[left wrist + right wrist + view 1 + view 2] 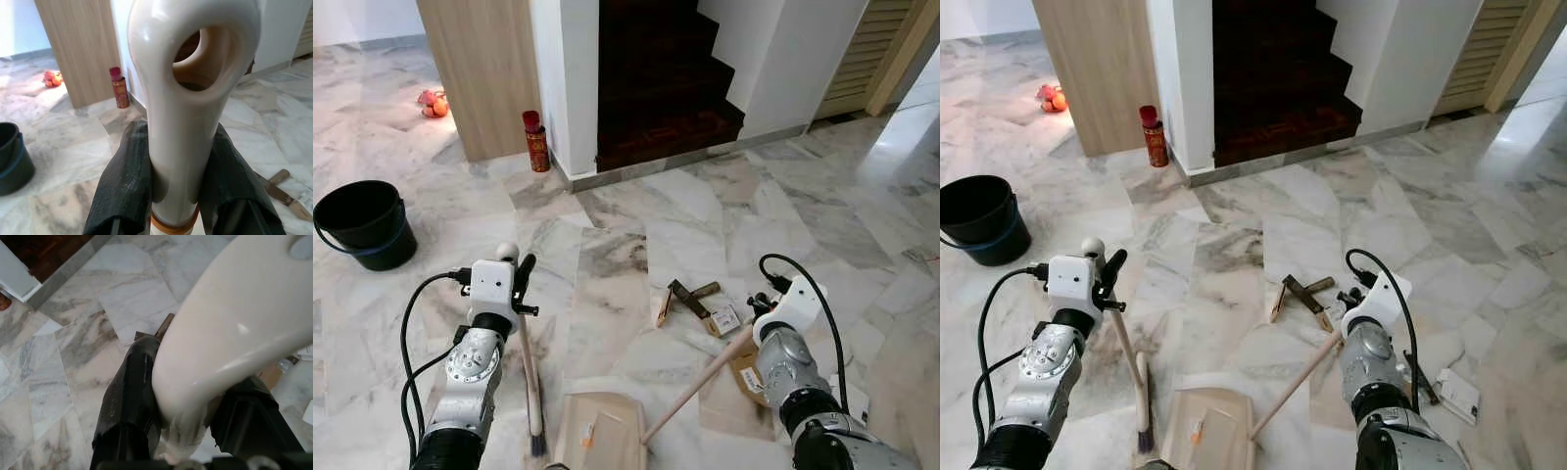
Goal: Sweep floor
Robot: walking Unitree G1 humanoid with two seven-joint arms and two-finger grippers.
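My left gripper (516, 281) is shut on the cream top of a short broom (527, 362), just under its hanging hole (200, 58). The dark bristles (537, 443) rest on the marble floor. My right gripper (761, 318) is shut on the cream end of a dustpan's long wooden handle (695, 384). The beige dustpan (607, 429) lies flat on the floor between my arms, with a small scrap in it. Litter (690, 299) of wooden strips, cards and brown paper lies just ahead of the right gripper. In the wrist views each pair of black fingers (127, 186) (132, 396) clamps its handle.
A black bucket (367, 223) stands at the left. A red can (536, 142) stands by the white wall corner, beside a wooden panel (484, 69). Dark stairs (661, 88) rise straight ahead. Orange things (433, 103) lie far left. A white card (1456, 394) lies at the right.
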